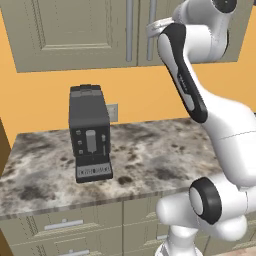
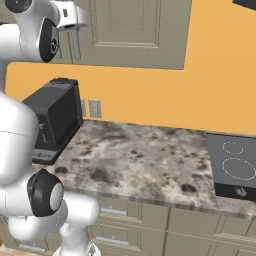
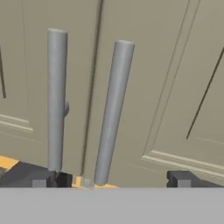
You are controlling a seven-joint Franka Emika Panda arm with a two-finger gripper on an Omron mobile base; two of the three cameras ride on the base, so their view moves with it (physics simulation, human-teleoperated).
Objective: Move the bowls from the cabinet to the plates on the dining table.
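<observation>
The grey-beige wall cabinet (image 1: pixel 75 30) (image 2: pixel 135 30) (image 3: pixel 148 87) has both panelled doors shut, so the bowls are hidden. In the hand view two long silver bar handles stand side by side, the left handle (image 3: pixel 57 96) and the right handle (image 3: pixel 111 109), on either side of the door seam. My gripper (image 3: pixel 109 178) is open and holds nothing. It is raised close in front of the lower ends of these handles, of which only the right one lies between its two dark fingertips (image 3: pixel 30 175). The plates and the dining table are out of view.
A black coffee machine (image 1: pixel 90 132) (image 2: pixel 52 122) stands on the speckled stone counter (image 1: pixel 150 155) under the cabinet. A wall outlet (image 1: pixel 113 112) sits behind it. A black cooktop (image 2: pixel 235 167) lies at the counter's right end. Drawer units (image 2: pixel 130 215) run below.
</observation>
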